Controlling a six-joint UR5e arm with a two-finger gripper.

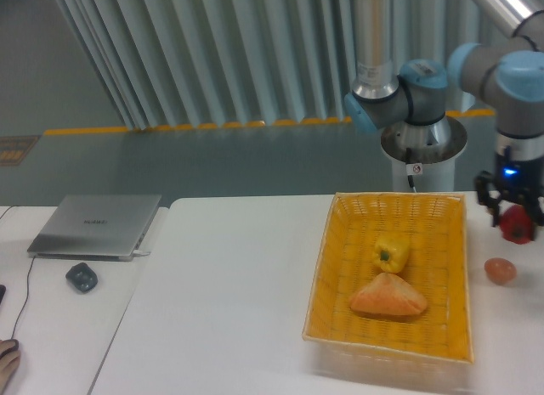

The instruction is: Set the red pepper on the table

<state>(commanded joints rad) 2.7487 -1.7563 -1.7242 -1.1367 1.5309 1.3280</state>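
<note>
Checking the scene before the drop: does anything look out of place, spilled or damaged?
Nothing stands out. The gripper holds the red pepper above the table, right of the basket, with an egg just below. The yellow pepper sits in the basket.

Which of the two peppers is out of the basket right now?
The red pepper, held in the gripper above the table right of the basket. The yellow pepper lies inside.
</note>
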